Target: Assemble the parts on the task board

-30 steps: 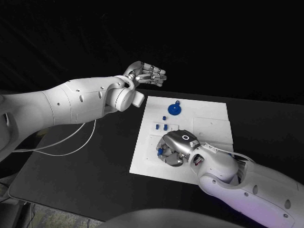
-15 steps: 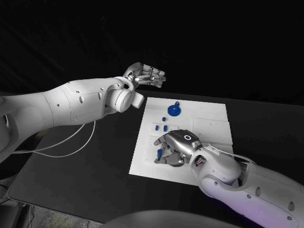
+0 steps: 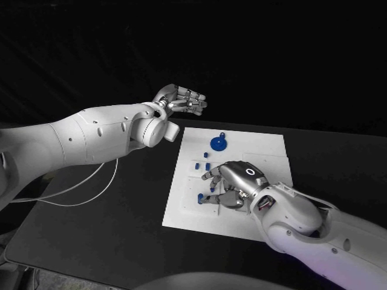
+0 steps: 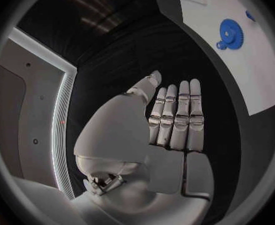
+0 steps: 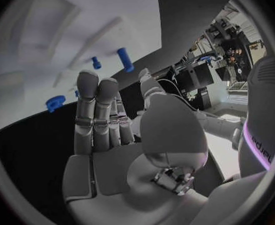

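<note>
My right hand (image 3: 237, 181) above task board (image 3: 265, 145), fingers loosely bent, blue parts (image 3: 203, 197) at fingertips; earlier curled over them. Left hand (image 3: 181, 98) raised, empty, fingers straight together.

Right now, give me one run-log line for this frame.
left hand: open, raised beyond the task board | right hand: fingers loosely bent, over small blue parts | blue gear: untouched on board
</note>
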